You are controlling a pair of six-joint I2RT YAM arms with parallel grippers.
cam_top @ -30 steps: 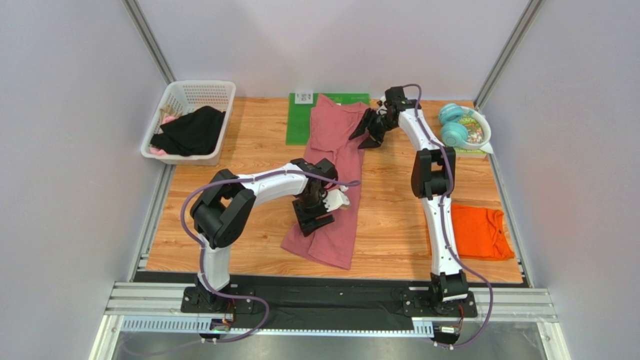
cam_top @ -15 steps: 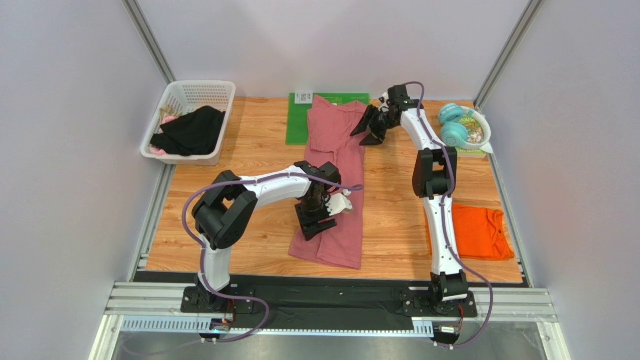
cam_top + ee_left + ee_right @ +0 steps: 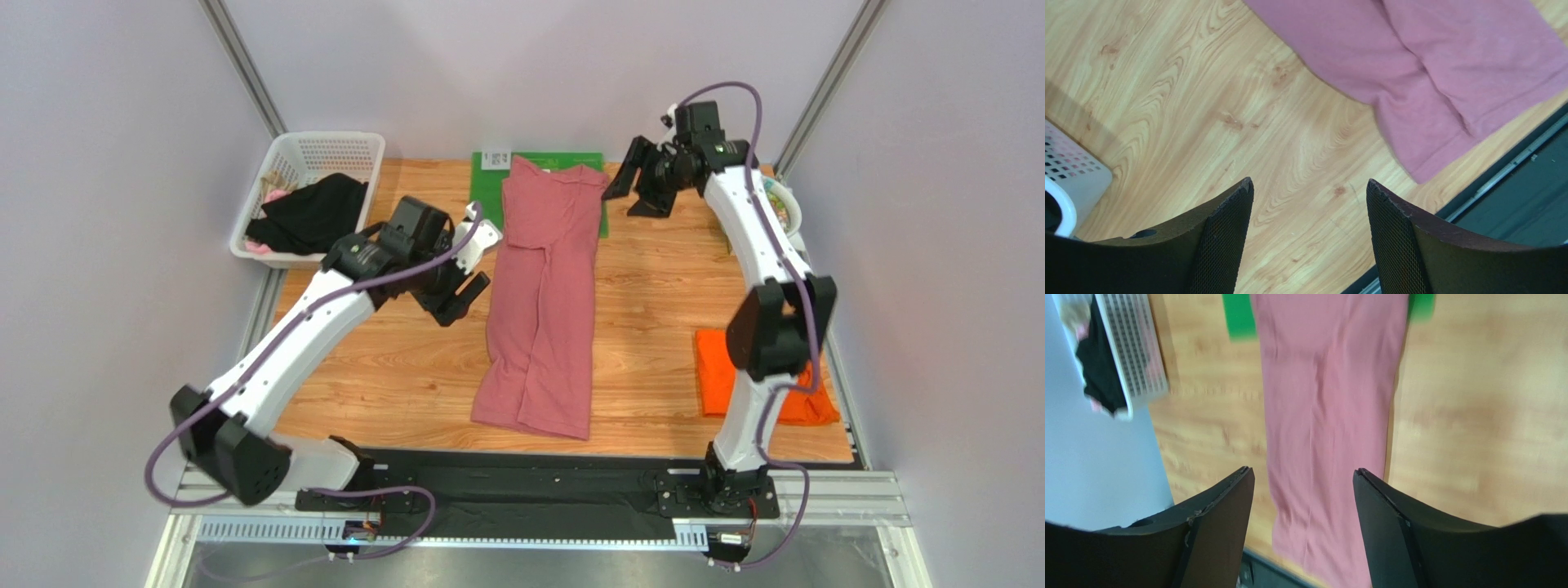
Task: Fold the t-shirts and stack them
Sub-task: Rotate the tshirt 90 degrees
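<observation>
The rose-pink t-shirt (image 3: pixel 542 300) lies folded into a long narrow strip down the table's middle, its top end on the green mat (image 3: pixel 491 196). It also shows in the left wrist view (image 3: pixel 1425 67) and the right wrist view (image 3: pixel 1333 410). The orange t-shirt (image 3: pixel 718 361) lies folded at the right, partly behind the right arm. My left gripper (image 3: pixel 456 294) is open and empty over bare wood left of the pink shirt. My right gripper (image 3: pixel 640 186) is open and empty, raised beside the shirt's top right end.
A white basket (image 3: pixel 309 196) with dark cloth stands at the back left; its corner shows in the left wrist view (image 3: pixel 1069 190). A bowl (image 3: pixel 785 208) sits at the back right behind the right arm. The table's front edge (image 3: pixel 1511 165) is near the shirt's lower end.
My left gripper has let go of the pink shirt and swung left off it. My right gripper has lifted up and right, away from the shirt's top. The shirt lies straighter.
</observation>
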